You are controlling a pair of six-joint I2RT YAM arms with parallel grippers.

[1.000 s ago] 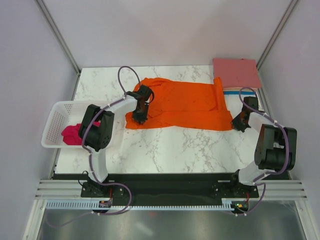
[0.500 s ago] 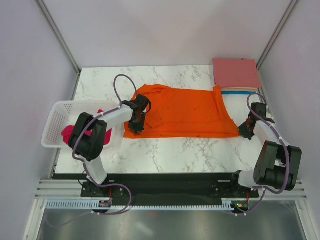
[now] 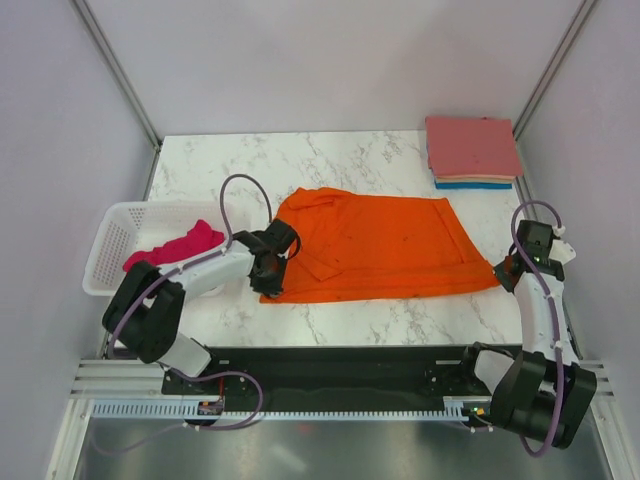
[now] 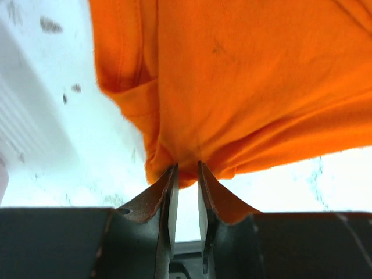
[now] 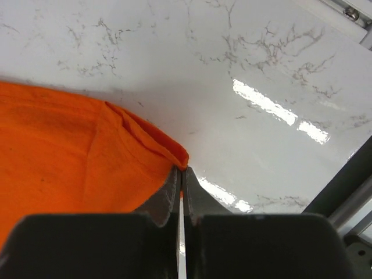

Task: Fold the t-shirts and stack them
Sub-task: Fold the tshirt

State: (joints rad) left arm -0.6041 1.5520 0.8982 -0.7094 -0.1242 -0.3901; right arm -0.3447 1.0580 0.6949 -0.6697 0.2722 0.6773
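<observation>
Reaching low over the table (image 3: 200,170), the left arm pinches the 9 o'clock edge of the orange shirt (image 3: 375,250) with the left gripper (image 3: 271,270). The right gripper (image 3: 507,276) clamps the 3 o'clock corner. The shirt lies spread mid-table, dragged nearer the bases than half a second ago and now clear of the folded stack (image 3: 472,150) at 1 o'clock. A magenta shirt (image 3: 175,247) sits in the basket (image 3: 110,240) at 9 o'clock.

At the left wrist, the left gripper (image 4: 186,174) has its jaws nearly together, nipping bunched orange shirt (image 4: 250,87) cloth.

At the right wrist, the right gripper (image 5: 181,174) presses tight on the orange shirt (image 5: 58,151) corner.

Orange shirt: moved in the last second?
Yes. The orange t-shirt slid toward the near edge of the table, away from the folded stack it earlier reached; bare marble now separates them.
</observation>
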